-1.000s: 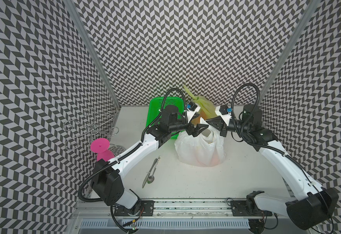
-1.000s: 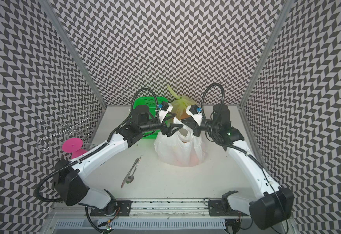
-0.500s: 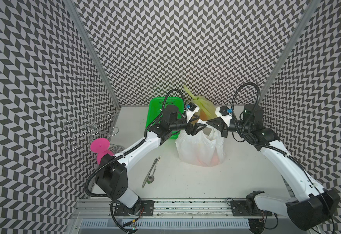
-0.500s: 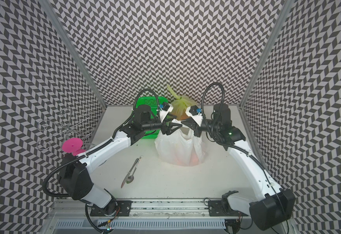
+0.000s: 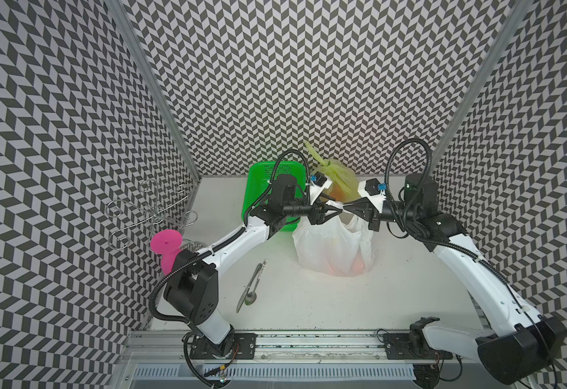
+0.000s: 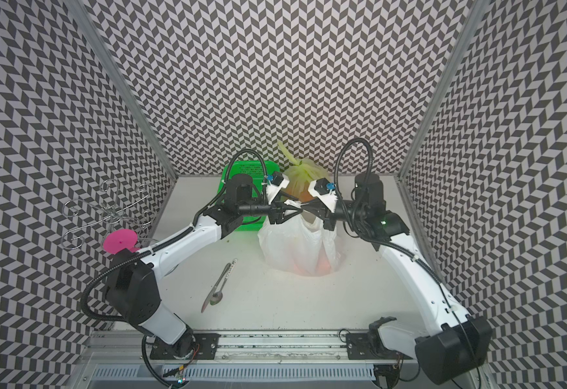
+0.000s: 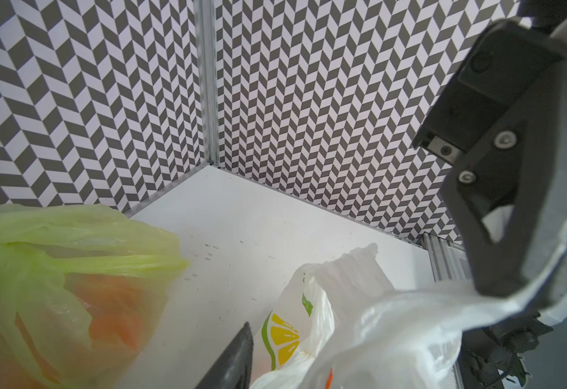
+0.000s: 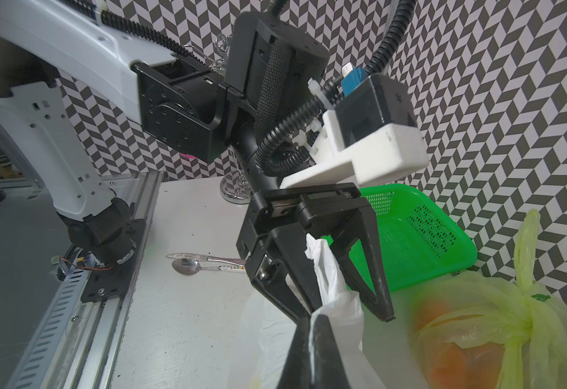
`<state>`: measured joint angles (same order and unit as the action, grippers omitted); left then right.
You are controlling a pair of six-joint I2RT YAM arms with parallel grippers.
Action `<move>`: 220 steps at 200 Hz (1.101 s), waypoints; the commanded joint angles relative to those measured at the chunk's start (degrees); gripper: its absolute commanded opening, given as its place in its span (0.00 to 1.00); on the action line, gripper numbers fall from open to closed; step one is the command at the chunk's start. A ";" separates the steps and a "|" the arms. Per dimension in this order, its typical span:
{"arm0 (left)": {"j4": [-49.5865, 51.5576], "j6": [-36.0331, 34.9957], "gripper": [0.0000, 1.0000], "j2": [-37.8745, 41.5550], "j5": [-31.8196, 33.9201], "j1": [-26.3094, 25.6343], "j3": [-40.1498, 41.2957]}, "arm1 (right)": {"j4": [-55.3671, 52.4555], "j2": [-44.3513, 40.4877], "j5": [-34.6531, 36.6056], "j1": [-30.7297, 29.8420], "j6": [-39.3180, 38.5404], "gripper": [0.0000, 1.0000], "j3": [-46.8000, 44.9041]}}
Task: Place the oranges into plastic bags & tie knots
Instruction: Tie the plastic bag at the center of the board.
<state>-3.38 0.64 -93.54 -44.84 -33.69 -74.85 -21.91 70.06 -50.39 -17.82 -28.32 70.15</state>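
Observation:
The white lemon-print plastic bag (image 5: pixel 334 246) (image 6: pixel 300 246) stands mid-table, with oranges (image 5: pixel 356 266) glowing through its base. My right gripper (image 5: pixel 345 210) (image 8: pixel 312 323) is shut on one white handle strip and holds it up. Facing it tip to tip, my left gripper (image 5: pixel 337 211) (image 8: pixel 346 315) is open, its jaws straddling that same strip. In the left wrist view one of its fingers (image 7: pixel 236 353) shows; white plastic hides the other. Behind, the yellow-green bag (image 5: pixel 337 178) (image 8: pixel 498 323) holds oranges (image 7: pixel 113 303) under its knot (image 5: pixel 324 164).
A green mesh basket (image 5: pixel 262 178) sits at the back beside the left arm. A knife and spoon (image 5: pixel 251 289) lie in front of it. A pink disc (image 5: pixel 166 240) and a wire hook stand (image 5: pixel 147 208) are by the left wall.
The left gripper's jaws have narrowed around the white handle strip as it closed in on the right gripper's tip. The right gripper has stayed shut and still.

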 commanded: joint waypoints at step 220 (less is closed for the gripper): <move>-3.67 4.34 0.36 -5.59 -17.80 1.37 -2.31 | 6.68 -4.41 6.83 -0.07 -0.31 0.00 -13.03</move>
<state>-8.19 5.61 -98.24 -58.50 -32.32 -74.94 -19.00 65.60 -45.34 -17.82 -28.47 57.95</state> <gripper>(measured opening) 0.351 0.048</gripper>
